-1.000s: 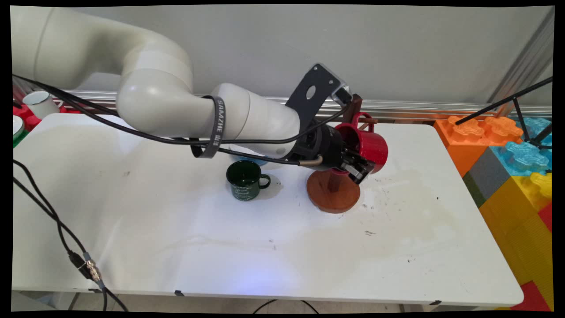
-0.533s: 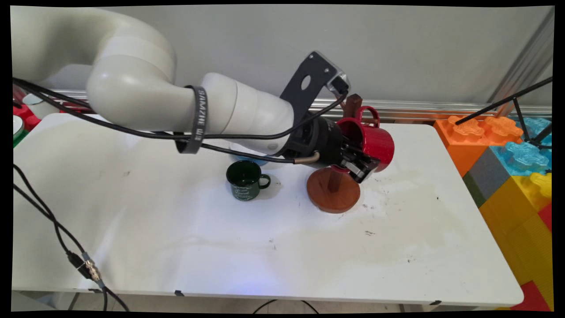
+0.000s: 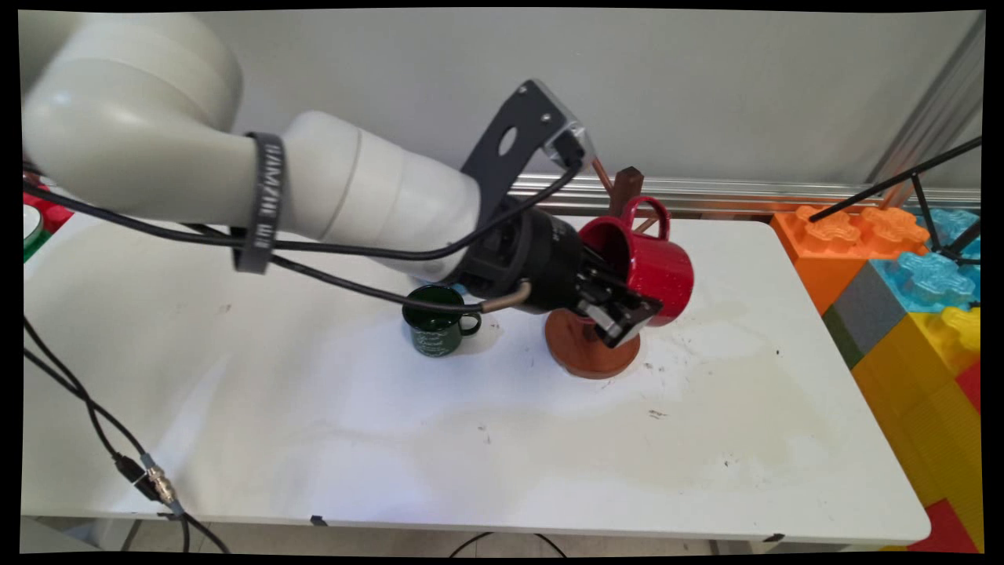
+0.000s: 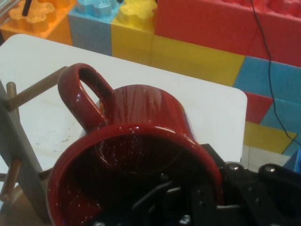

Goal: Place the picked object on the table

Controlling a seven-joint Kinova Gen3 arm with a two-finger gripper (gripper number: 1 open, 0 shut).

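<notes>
My gripper (image 3: 621,312) is shut on a red speckled mug (image 3: 655,263), one finger inside the mug and the other outside its wall. It holds the mug tilted on its side in the air, mouth toward the hand. Just behind the mug rises the wooden mug tree (image 3: 590,355), with its round base under the hand and its dark post beside the mug's handle (image 3: 649,212). In the hand view the red mug (image 4: 141,141) fills the picture, and a wooden peg (image 4: 33,90) ends close to the mug's handle (image 4: 83,94). A dark green mug (image 3: 434,322) stands upright left of the base.
Large orange, blue, yellow and red toy bricks (image 3: 910,298) are stacked off the table's right edge, with black tripod legs (image 3: 925,196) over them. Black cables (image 3: 86,400) hang over the table's left side. A metal rail runs along the wall behind.
The arm has swung left and toward the camera and the wrist has turned. The red mug stays in the gripper beside the post, having risen a little.
</notes>
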